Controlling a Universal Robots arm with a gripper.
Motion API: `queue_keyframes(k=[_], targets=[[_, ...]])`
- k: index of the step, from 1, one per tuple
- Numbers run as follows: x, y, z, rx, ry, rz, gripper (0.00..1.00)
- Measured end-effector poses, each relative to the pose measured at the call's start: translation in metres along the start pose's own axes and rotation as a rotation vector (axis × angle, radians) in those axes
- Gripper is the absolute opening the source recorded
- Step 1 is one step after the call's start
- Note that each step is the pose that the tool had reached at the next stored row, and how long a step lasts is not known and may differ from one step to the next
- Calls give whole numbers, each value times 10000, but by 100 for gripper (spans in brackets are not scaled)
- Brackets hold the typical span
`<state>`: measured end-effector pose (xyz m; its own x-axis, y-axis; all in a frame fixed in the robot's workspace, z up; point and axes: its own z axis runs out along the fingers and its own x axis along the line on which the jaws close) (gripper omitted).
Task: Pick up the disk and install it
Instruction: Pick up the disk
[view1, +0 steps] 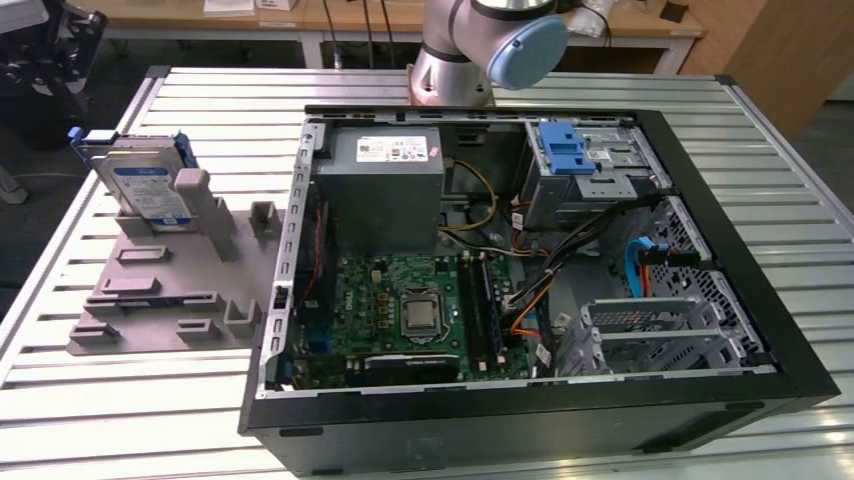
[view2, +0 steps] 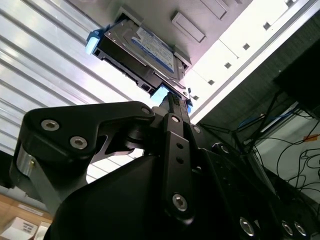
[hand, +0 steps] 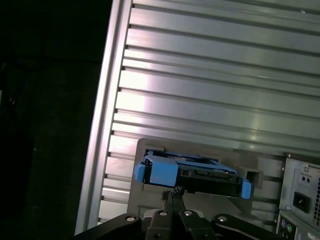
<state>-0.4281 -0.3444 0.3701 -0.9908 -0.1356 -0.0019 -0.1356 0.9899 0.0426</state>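
Disk (view1: 144, 190): silver metal body, glossy label, blue plastic carrier. Surface (view1: 94, 405): ribbed bare metal, satin sheen. Fixture plate (view1: 140, 308): matt grey plastic. Computer case (view1: 507, 418): matt black.

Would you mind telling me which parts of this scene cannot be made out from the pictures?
Exterior view: the arm is cut off by the top edge.
Exterior view: the lower edge of the disk sits behind posts of the grey holder.
Second wrist view: the tool covers the disk's near end.
First wrist view: the disk is edge-on, its label hidden.
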Motion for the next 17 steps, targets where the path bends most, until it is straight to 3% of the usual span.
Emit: queue_keyframes(k=[17], targets=[[11, 2, 2, -1, 13, -289, 11]])
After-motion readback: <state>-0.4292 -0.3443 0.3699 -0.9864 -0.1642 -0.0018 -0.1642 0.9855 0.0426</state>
